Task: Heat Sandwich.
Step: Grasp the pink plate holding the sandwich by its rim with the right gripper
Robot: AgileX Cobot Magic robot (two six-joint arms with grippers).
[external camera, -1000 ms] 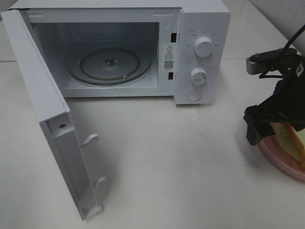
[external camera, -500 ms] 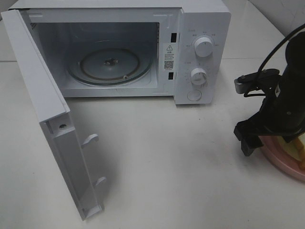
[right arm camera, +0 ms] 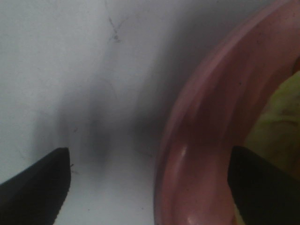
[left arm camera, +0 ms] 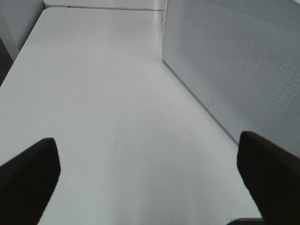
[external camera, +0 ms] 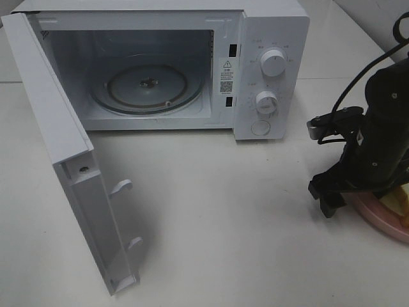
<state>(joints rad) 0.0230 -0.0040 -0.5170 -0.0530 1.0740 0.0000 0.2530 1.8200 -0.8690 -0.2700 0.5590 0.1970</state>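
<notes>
The microwave (external camera: 275,19) carries one white sticker (external camera: 227,73) on the frame beside its cavity, with a warning triangle on top and a square code below; its print is too small for me to read. Faint marks ring the dials, also unreadable, and I see no brand name. On the control panel I count two round knobs, the upper (external camera: 273,62) and the lower (external camera: 266,101), and one round button (external camera: 261,128) beneath them. The door (external camera: 51,121) stands swung wide and shows two latch hooks on its inner edge. One glass turntable (external camera: 147,86) lies inside.

My left gripper (left arm camera: 150,183) hangs over the bare white table (external camera: 243,224) beside the door's dotted panel, its two dark fingertips spread wide with nothing between them. My right gripper (right arm camera: 150,183) is spread wide too and holds nothing: one fingertip is over the table and the other over the one pink plate (external camera: 377,220), so the plate's rim lies between them.

The sandwich (right arm camera: 281,112) sits on that plate at the table's right edge, to the right of the microwave, mostly hidden under my right arm.
</notes>
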